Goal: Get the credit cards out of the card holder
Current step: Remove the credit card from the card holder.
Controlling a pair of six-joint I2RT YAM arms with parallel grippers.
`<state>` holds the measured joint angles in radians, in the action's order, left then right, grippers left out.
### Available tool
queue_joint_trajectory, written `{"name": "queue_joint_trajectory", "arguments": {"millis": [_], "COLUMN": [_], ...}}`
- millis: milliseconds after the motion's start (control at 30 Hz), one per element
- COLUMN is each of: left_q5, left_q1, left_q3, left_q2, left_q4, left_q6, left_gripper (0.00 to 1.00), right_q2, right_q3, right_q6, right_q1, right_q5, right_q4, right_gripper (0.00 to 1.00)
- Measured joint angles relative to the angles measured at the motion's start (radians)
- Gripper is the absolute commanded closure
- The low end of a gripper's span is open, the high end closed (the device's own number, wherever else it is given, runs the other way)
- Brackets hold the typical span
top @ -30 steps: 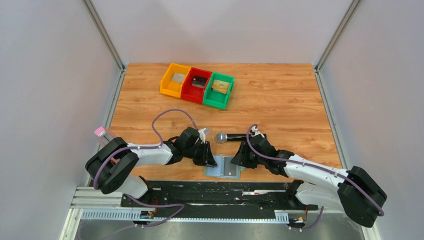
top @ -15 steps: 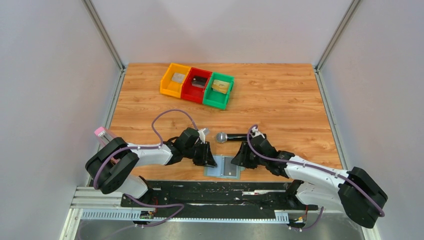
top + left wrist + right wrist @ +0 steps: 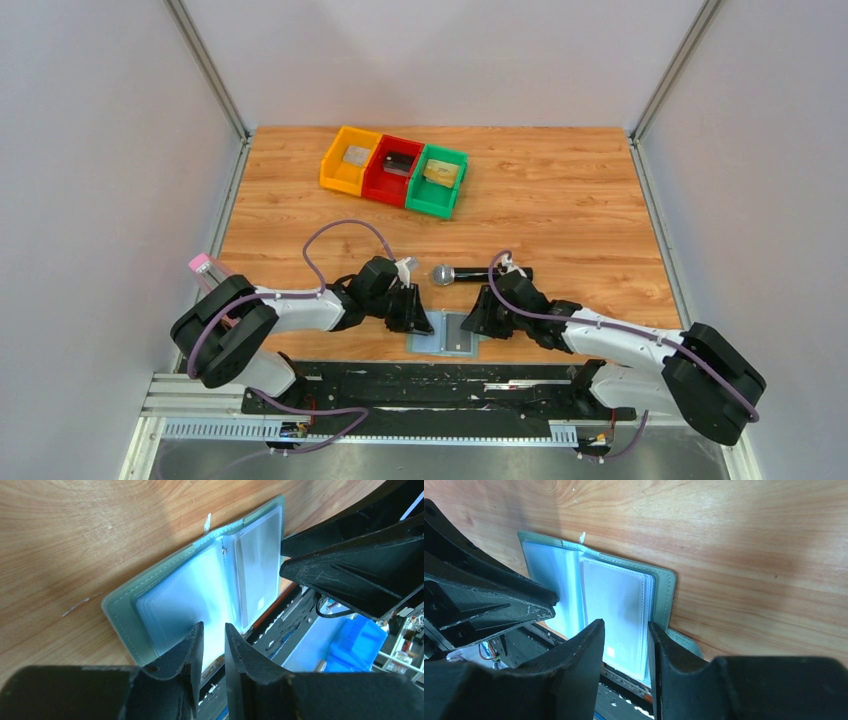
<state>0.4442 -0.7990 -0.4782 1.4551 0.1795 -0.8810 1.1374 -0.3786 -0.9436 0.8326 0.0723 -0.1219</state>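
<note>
Both my arms reach low and inward, wrists meeting over the near edge of the table [image 3: 580, 210].

Left gripper [image 3: 214, 627]: fingers a narrow slit apart, over the near edge of the left panel of the card holder [image 3: 175, 595]. Can't tell if a sleeve is pinched.

Right gripper [image 3: 626, 625]: gap a bit wider, straddling the right edge of the right panel's sleeves. Grip unclear.

Holder lies open and flat between the two grippers, its near edge at the table edge. Pale blue-green cover, clear plastic sleeves fanned at the centre crease.
</note>
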Motion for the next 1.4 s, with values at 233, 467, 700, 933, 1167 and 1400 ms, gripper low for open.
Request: {"name": "queue_joint_trajectory", "arguments": {"millis": [233,467,700,933,1167,1400], "left_q5": [0.004,0.011,0.015,0.015,0.018,0.02], "left_q1": [0.0,0.0,0.0,0.0,0.0,0.0], "left_q3": [0.008,0.014,0.015,0.016,0.016,0.018], "left_q2": [0.001,0.008,0.01,0.011,0.011,0.011], "left_q4": [0.016,0.032,0.039,0.042,0.042,0.047], "left_q6": [-0.005,-0.008,-0.009,-0.01,-0.011,-0.011], "left_gripper": [0.7,0.7,0.7,0.7,0.7,0.7], "right_q2": [0.029,0.034,0.034,0.034,0.033,0.04], "right_q3": [-0.001,0.005,0.006,0.023,0.034,0.034], "right_q6": [-0.001,0.013,0.015,0.015,0.014,0.014], "right_q1": [0.0,0.0,0.0,0.0,0.0,0.0], "right_q5": [0.021,0.058,0.084,0.131,0.175,0.188], "right_q4": [0.048,0.085,0.112,0.171,0.232,0.256], "right_gripper": [0.64,0.64,0.64,0.64,0.64,0.64]}}
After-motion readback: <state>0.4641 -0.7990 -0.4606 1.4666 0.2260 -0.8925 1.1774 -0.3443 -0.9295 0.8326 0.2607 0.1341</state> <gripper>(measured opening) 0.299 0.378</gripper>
